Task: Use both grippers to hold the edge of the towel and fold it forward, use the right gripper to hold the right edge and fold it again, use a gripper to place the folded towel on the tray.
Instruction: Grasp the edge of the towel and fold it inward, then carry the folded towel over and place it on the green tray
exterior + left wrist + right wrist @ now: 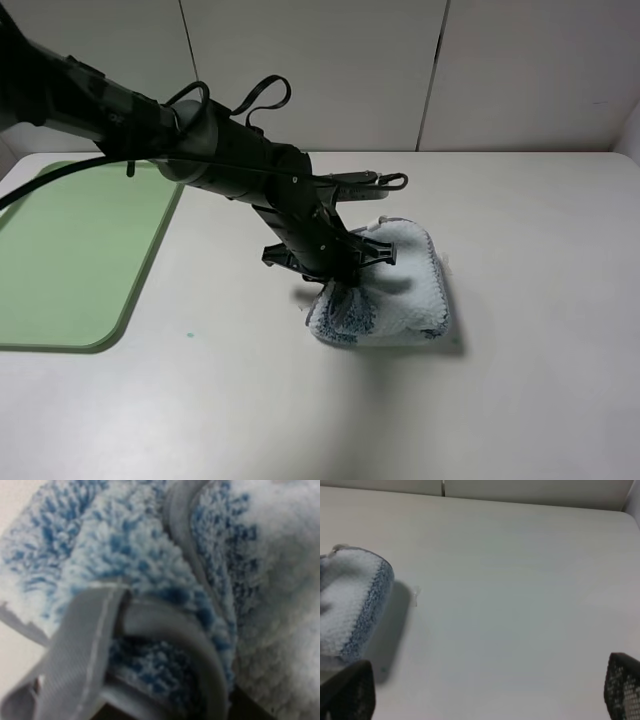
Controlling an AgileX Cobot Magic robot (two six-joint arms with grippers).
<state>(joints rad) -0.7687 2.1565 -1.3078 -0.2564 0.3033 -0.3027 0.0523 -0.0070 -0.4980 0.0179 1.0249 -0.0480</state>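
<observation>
Towel place: the folded towel lay bunched on the tabletop, right of frame centre.
Left pincer: the left pincer was closed on the towel's left edge, hem bunched right at the camera.
Right pincer: the right pincer hung with its fingers spread wide and empty, the towel off to one side of it.
Tray bearing: the tray lay well apart at the frame's left; the left arm looked the nearer.
Long axis: the bundle ran roughly lower left to upper right.

Folded towel on table, centre; tray well apart, left; left pincer at towel's left edge.
</observation>
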